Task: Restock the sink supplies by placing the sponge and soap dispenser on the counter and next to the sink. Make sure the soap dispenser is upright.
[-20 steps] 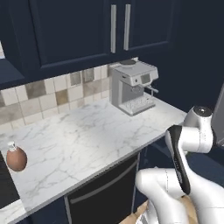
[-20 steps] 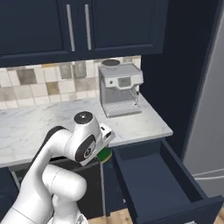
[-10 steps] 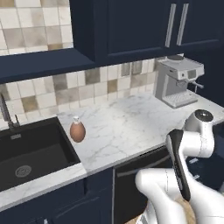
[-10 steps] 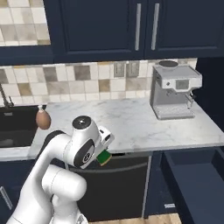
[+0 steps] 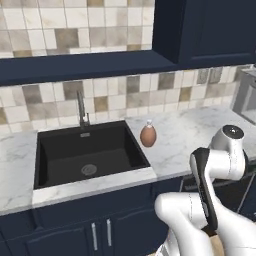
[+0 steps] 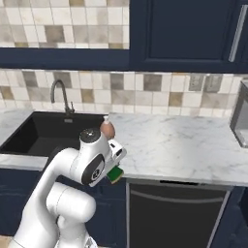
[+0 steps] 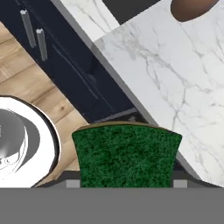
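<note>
The jaws held the sponge [image 7: 126, 154] tight, low in the middle of the hand view, just off the front edge of the table [image 5: 190, 132]. In the right base view the sponge [image 6: 115, 175] peeked out green under the robot's hand. The soap dispenser [image 5: 148, 135] stood upright on the table, right beside the black sink [image 5: 85, 152].

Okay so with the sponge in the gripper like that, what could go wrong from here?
The sponge is held higher than the counter, by its front edge, so it could catch on that edge as it is lowered. The soap dispenser stands upright beside the sink; a careless placement there could topple it.
</note>
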